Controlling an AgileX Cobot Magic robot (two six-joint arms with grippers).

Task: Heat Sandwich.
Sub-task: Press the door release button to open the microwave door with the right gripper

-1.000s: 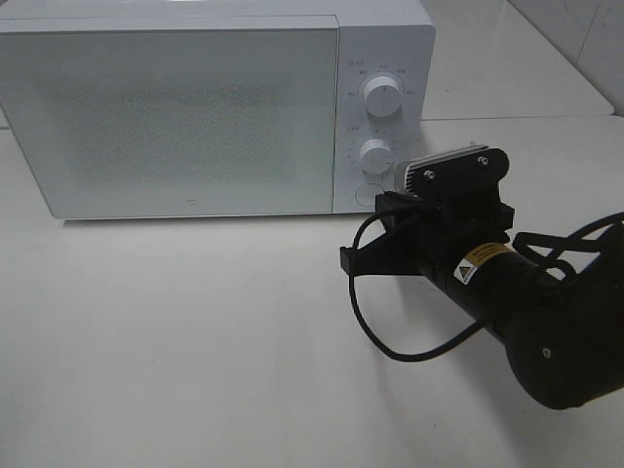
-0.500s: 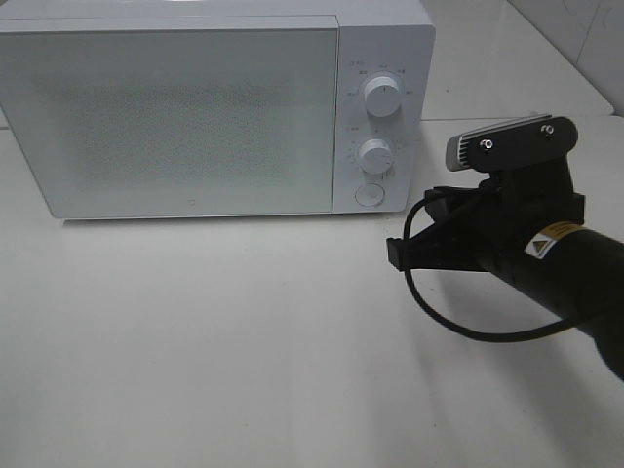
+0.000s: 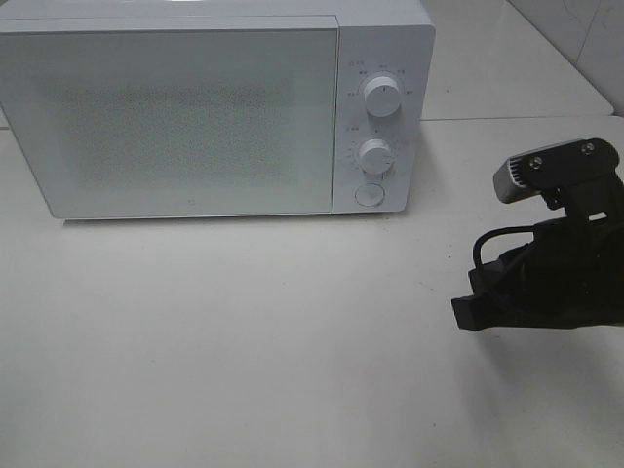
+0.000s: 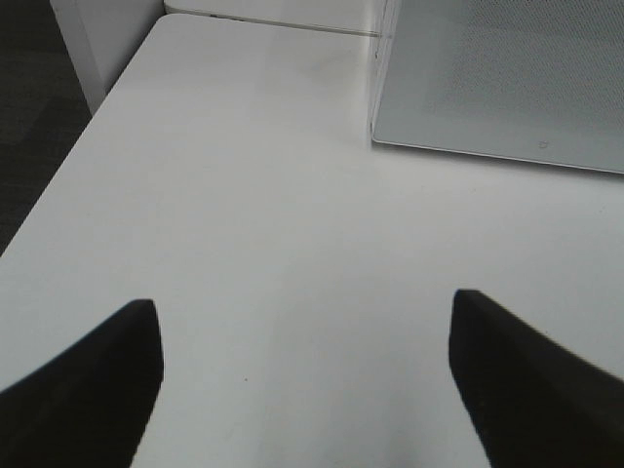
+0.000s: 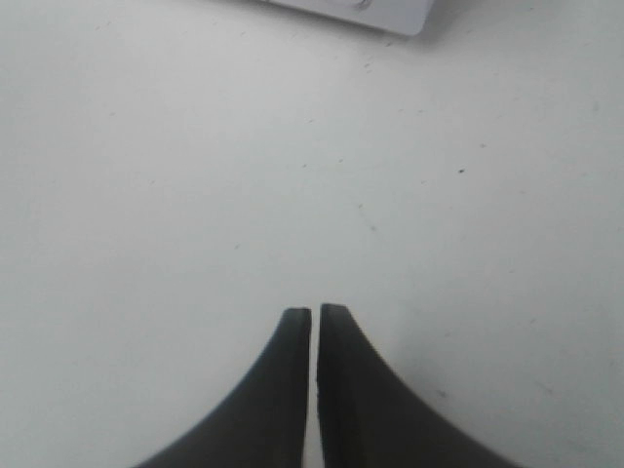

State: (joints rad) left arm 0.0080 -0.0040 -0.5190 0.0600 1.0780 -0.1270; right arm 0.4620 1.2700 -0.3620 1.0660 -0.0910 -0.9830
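White laminate counter (image 3: 244,341), boxy white microwave oven (image 3: 185,117) at the back, frosted door closed. We note the right claw (image 5: 315,314) pinched nearly together, holding nothing; the left claw (image 4: 302,298) spread wide above the counter. We cannot tell where the sandwich is

The right arm (image 3: 570,288) is matte black, with a grey wrist camera (image 3: 509,182) (two small screws in its black bracket) and a looped black cable (image 3: 485,240). The right gripper (image 5: 314,314) has black tapering fingers. The left gripper (image 4: 304,302) seems equally dark, though blurred.
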